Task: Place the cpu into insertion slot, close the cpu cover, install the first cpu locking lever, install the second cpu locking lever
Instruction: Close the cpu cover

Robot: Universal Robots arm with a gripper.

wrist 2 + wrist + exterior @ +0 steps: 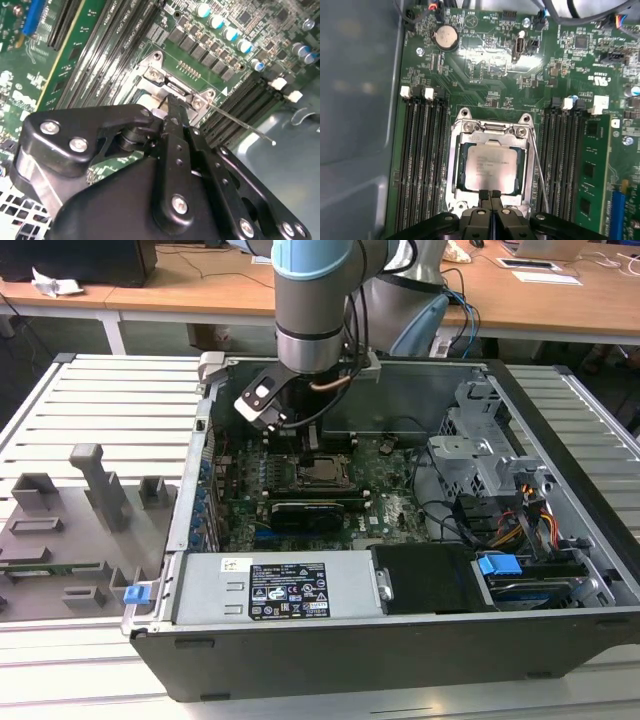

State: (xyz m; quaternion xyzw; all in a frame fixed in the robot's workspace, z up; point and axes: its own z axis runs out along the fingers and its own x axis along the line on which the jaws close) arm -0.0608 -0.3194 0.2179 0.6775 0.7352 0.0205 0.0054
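The cpu (491, 167), a pale silver square chip, lies flat in its socket on the green motherboard (390, 502). The cpu cover (456, 165), a metal frame with a square window, lies down around it. One thin wire locking lever (540, 170) runs along the socket's side, and in the second wrist view this lever (240, 122) sticks out over the memory slots. My gripper (490, 194) is shut with nothing between its fingers, its tips at the edge of the cover. In the exterior view the gripper (303, 440) hangs over the socket (322, 472), and its black fingers (175, 145) reach down to the socket frame.
Black memory slots (422, 165) flank the socket on both sides. A long black card (315, 512) lies just in front of it, then the silver power supply (270, 590). A drive cage (480, 450) and cables (530, 520) stand at the exterior view's right. A grey fixture (70, 520) sits outside the case.
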